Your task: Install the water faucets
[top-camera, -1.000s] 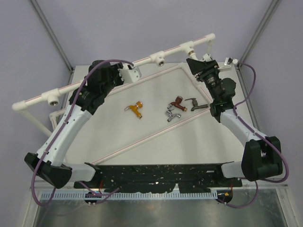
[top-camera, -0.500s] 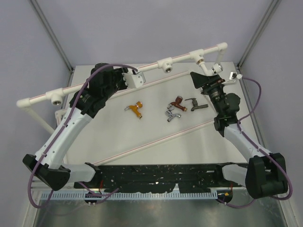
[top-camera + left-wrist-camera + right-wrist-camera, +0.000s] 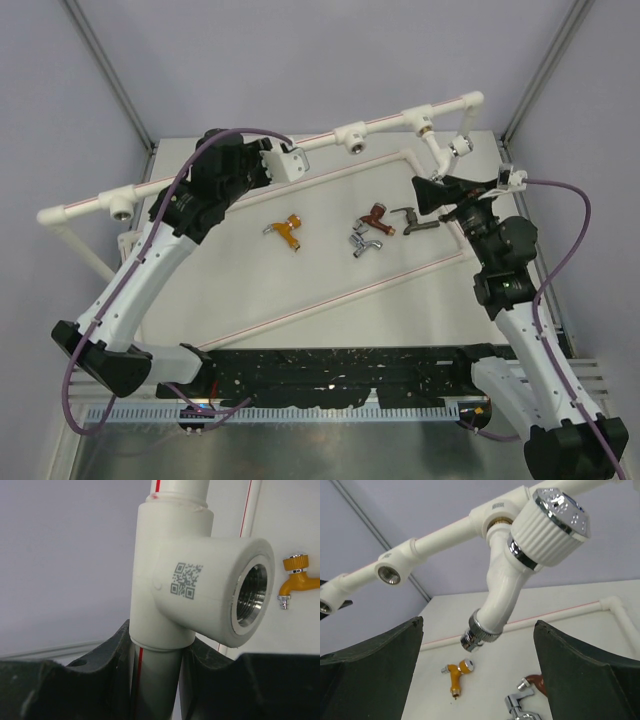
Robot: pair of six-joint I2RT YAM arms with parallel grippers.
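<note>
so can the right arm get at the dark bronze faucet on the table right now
Probably yes: the right claw is open and empty, and the dark bronze faucet lies uncovered on the table near it. The copper-brown faucet close beside it may crowd the grasp.

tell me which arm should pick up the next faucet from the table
right: right fingers stand open and empty near the dark bronze faucet; left fingers are shut on the pipe frame
</note>
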